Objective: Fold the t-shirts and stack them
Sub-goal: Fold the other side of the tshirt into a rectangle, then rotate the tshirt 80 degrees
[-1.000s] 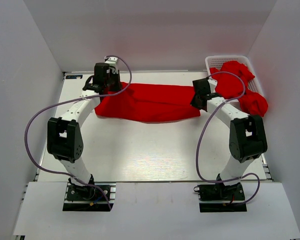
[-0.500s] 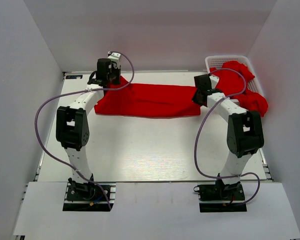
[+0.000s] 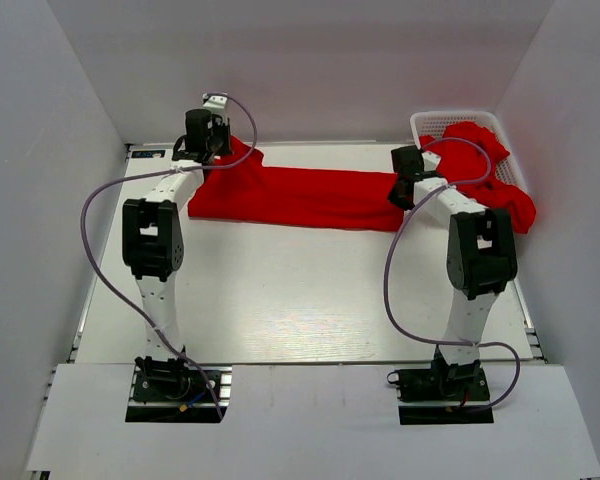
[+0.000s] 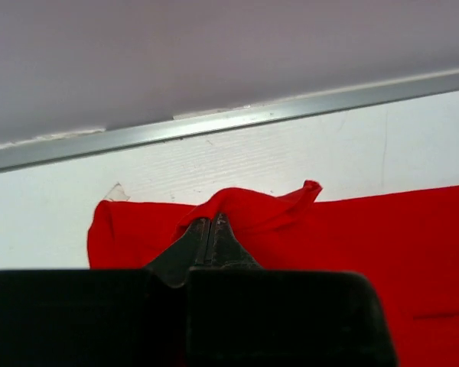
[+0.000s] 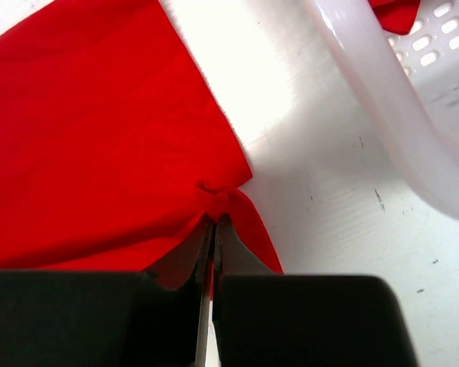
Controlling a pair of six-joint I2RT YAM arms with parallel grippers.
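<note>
You have one plain bright red short-sleeved cloth t-shirt (image 3: 300, 197) drawn out in a long band along the far edge of the white desk (image 3: 300, 300). It runs from near the far left corner to just beside the white plastic mesh basket (image 3: 432, 123) in the far right corner.

Your left gripper (image 4: 212, 224) has its fingers pressed together on a raised pinch of red cloth at the shirt's left end. That pinch sits close to the grey metal strip (image 4: 291, 115) that borders the desk's far edge, and the cloth peaks into a small fold at the fingertips.

Your right gripper (image 5: 213, 222) is likewise clamped tight, nipping a gathered corner of the same shirt at its right end. The basket's rim is near it, with bare desk showing between rim and cloth.

Between the two grips the shirt lies spread on the desk and fairly smooth, its near edge slightly uneven.

More bright red t-shirts (image 3: 470, 150) sit bunched in the basket. One red bundle (image 3: 510, 207) hangs over the basket's near right side, by the desk's right edge.
</note>
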